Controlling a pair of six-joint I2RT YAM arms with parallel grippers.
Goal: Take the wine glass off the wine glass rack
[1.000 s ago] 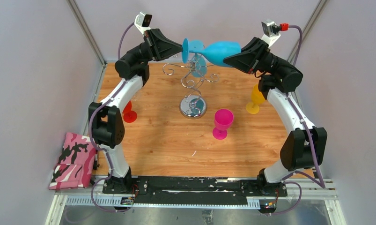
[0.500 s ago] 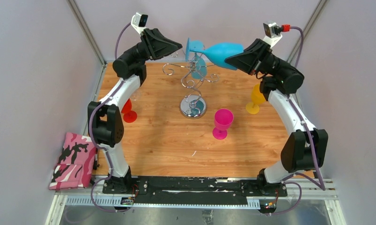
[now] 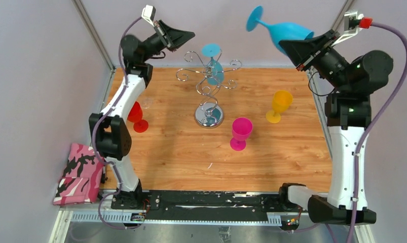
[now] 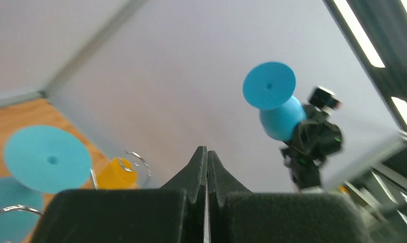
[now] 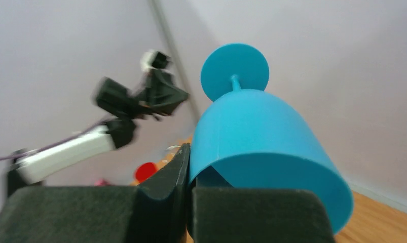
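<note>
We see the right gripper [image 3: 290,46] clenched on the blue wine glass [image 3: 284,30], well apart from the rack [image 3: 210,87]; the left gripper [image 3: 191,35] is closed, empty.

The wine glass [image 5: 257,136], blue, was seen held at its rim by the right gripper [image 5: 188,177], one finger [image 5: 177,167] pressed against the outer wall; the round foot was pointed up and away from the camera; the left arm [image 5: 89,139] was recorded blurred in the background; a red object [image 5: 146,172] was noted below it; a strip of wooden table [image 5: 383,223] was visible at lower right.
</note>
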